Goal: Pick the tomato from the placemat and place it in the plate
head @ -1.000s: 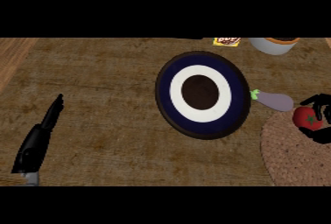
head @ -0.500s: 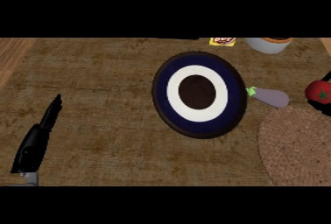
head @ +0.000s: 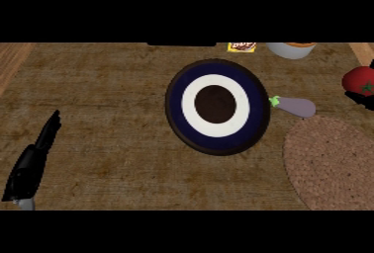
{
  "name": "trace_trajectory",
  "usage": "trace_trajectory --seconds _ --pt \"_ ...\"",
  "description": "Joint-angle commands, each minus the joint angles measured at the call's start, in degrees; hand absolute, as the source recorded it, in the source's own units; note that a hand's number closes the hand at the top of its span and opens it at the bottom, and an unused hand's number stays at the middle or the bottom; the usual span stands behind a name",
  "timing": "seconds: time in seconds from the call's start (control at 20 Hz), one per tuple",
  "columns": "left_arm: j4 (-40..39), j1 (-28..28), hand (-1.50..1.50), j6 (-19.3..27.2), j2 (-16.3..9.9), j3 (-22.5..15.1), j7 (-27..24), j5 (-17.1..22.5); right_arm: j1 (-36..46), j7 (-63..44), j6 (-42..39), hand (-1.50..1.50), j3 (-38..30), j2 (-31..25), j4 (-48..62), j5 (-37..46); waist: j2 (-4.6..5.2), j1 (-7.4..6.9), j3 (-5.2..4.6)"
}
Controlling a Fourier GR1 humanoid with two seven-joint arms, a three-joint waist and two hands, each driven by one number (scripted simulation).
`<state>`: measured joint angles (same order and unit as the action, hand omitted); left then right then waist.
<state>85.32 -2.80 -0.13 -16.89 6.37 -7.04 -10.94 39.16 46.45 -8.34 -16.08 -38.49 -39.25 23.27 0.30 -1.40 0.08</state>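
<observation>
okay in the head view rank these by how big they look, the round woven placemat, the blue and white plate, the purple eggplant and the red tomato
1. Round woven brown placemat, partly cut off at the edge, and dark blue and white round plate: look alike, unranked.
2. Purple eggplant and red tomato: close; tomato is cut off.

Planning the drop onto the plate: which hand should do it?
Right. The right robot hand already holds the tomato beside the plate; the left robot hand rests open, far across the counter.

Red round tomato [head: 361, 80]: cut by right edge. Black right hand [head: 363, 100]: mostly out of view. Yellow packet [head: 242, 46], grey bowl [head: 290, 49]: cut at top; label illegible.
</observation>
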Motion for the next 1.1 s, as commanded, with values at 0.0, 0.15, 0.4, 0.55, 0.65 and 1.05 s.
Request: trace_trajectory --seconds 0.0,0.15,0.4,0.55,0.65,1.05 --pt "-3.2 0.7 0.00 0.1 -0.3 1.7 -1.7 0.1 5.1 -1.1 -5.4 1.50 1.8 0.8 -1.4 -0.8 -0.21 0.74 -0.10" --pt "0.6 -1.5 0.00 0.7 2.0 -0.2 0.4 -0.7 2.5 -5.9 -8.5 1.50 3.2 3.3 -10.5 -2.7 -0.51 1.39 -0.11" --pt "-2.0 1.2 0.00 -1.5 -1.2 2.8 -0.4 0.6 6.0 -16.6 -5.5 1.50 6.6 12.7 -16.6 -2.8 -0.43 1.26 -0.13" --pt "6.7 -4.7 0.00 0.5 1.9 0.7 2.8 -0.9 4.7 -23.9 -8.9 1.50 7.4 12.9 -22.8 -3.9 -0.62 1.25 -0.10" --pt "0.0 -2.5 0.00 -2.1 -1.4 4.1 -1.9 1.1 5.9 -29.2 -8.3 1.50 9.6 16.6 -25.9 -3.5 -0.59 1.46 -0.14" --pt "2.9 -4.6 0.00 -1.8 1.4 1.2 -1.1 -1.0 5.6 -38.1 -6.6 1.50 19.0 25.5 -27.6 3.2 -0.47 1.02 -0.10"
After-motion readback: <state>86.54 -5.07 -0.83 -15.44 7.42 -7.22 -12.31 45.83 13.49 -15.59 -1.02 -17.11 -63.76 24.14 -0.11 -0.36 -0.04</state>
